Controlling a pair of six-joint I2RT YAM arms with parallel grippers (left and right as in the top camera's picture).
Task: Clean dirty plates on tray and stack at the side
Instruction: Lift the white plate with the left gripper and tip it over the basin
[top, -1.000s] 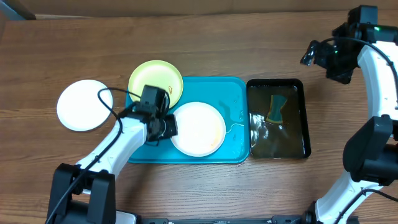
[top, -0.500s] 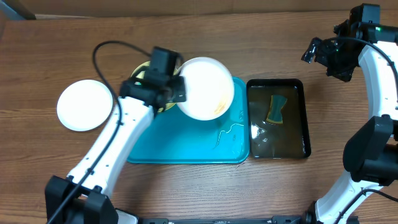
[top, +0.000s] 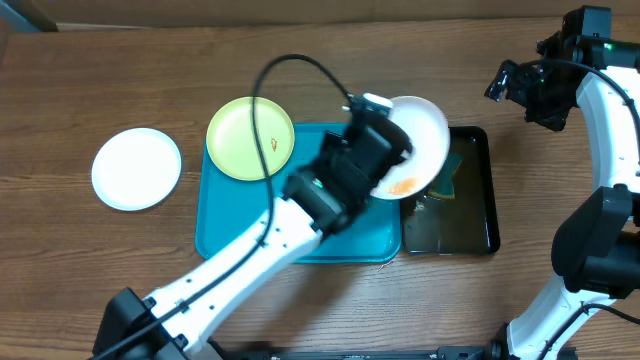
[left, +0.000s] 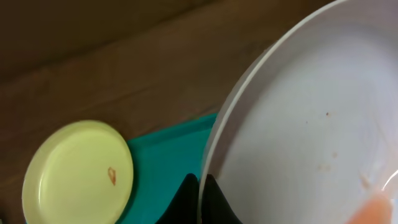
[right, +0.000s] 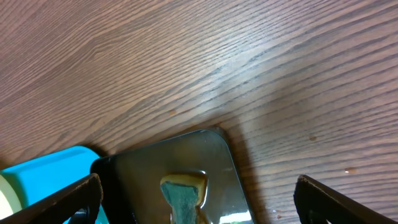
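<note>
My left gripper (top: 385, 140) is shut on the rim of a white plate (top: 415, 150) with an orange smear. It holds the plate tilted in the air over the left end of the black tray (top: 470, 215). In the left wrist view the fingers (left: 200, 200) pinch the plate's edge (left: 298, 137). The pale yellow-green plate (top: 250, 138) lies on the turquoise tray (top: 230, 235) at its far left corner and carries an orange speck. It also shows in the left wrist view (left: 78, 171). A second white plate (top: 136, 168) lies on the table left of the tray. My right gripper (top: 515, 88) is open, high at the far right.
The black tray holds dark water and a yellow-green sponge (right: 183, 193), seen in the right wrist view. Water streaks lie on the turquoise tray's right part (top: 385, 245). A black cable (top: 290, 62) loops above the left arm.
My left arm has lifted the white plate off the turquoise tray and carried it right, over the black tray. The right arm has barely moved.
</note>
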